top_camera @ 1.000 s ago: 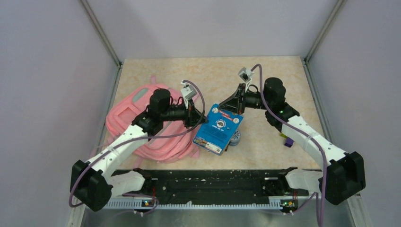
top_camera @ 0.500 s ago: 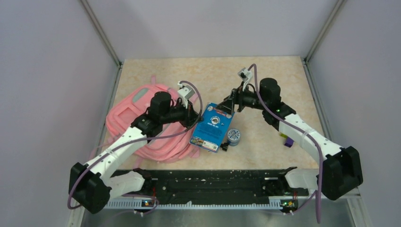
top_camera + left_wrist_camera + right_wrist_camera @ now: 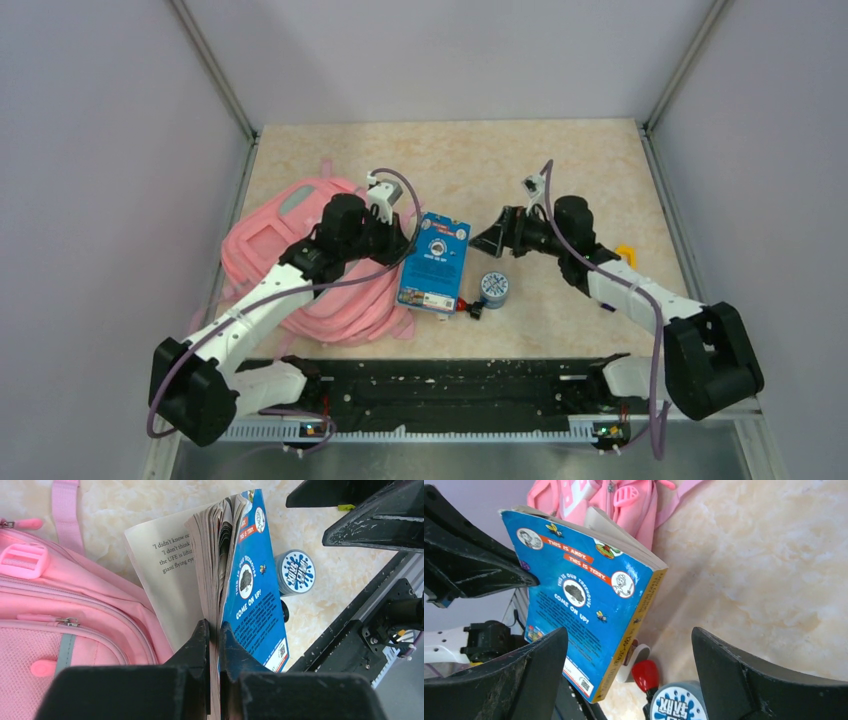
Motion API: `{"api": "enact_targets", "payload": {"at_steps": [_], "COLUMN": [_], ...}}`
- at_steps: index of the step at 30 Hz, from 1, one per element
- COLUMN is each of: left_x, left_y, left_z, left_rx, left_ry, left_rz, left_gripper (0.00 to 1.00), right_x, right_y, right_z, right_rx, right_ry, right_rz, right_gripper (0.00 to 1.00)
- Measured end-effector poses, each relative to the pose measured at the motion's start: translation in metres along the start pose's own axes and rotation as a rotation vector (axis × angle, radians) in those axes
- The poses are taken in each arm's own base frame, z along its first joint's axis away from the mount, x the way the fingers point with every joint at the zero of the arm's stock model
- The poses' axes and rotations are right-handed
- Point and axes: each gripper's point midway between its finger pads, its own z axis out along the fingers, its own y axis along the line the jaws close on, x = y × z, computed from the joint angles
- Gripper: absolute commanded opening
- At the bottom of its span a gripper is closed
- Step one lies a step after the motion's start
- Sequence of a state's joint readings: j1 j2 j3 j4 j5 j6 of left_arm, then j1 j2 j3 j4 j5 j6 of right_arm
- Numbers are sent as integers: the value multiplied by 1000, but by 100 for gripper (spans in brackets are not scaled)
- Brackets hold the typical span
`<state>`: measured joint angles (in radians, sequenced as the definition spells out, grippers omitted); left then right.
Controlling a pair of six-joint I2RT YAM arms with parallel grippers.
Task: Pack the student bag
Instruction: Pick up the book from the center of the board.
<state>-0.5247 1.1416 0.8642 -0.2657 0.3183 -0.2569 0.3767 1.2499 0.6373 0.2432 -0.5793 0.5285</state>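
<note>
The left gripper (image 3: 212,630) is clamped on the edge of the blue book (image 3: 433,262) while the right gripper (image 3: 485,240) stands wide open and empty just beside it, so the right should close on the book too before it goes to the student bag (image 3: 270,250), slumped by the left edge of the table (image 3: 560,160). Only the left wrist view shows a loose page (image 3: 160,555) splaying towards the bag; the top view hides it.

Beige marbled table (image 3: 560,150) — pink student bag (image 3: 257,243), round blue tub (image 3: 493,288)
</note>
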Motion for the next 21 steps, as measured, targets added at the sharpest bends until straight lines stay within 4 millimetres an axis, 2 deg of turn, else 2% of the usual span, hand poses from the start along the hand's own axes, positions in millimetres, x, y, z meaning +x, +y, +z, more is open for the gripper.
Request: {"api": "enact_targets", "payload": {"at_steps": [4, 6, 8, 11, 14, 16, 19, 21], "left_x": [-1, -1, -1, -2, -3, -4, -5, -6], "left_y": [2, 4, 4, 5, 4, 4, 3, 2], "left_z": [0, 0, -1, -2, -3, -4, -5, -6], "left_rx": [-14, -19, -23, -26, -24, -24, -21, -15], "left_ry": [-3, -4, -6, -11, -16, -18, -23, -27], "left_rz": [-8, -10, -12, -14, -13, -13, -16, -19], "left_gripper": [0, 0, 0, 0, 0, 0, 0, 0], "right_x": [-6, -3, 3, 24, 39, 41, 35, 25], "right_y": [4, 1, -4, -6, 0, 9, 24, 37], "right_z": [10, 18, 26, 41, 50, 54, 59, 59], "right_rx": [-52, -67, -73, -92, -134, -181, -256, -317], "right_ry": [-26, -18, 1, 62, 108, 116, 106, 84], "right_rz": [17, 41, 67, 103, 135, 147, 154, 153], "right_gripper": [91, 91, 91, 91, 91, 90, 85, 69]}}
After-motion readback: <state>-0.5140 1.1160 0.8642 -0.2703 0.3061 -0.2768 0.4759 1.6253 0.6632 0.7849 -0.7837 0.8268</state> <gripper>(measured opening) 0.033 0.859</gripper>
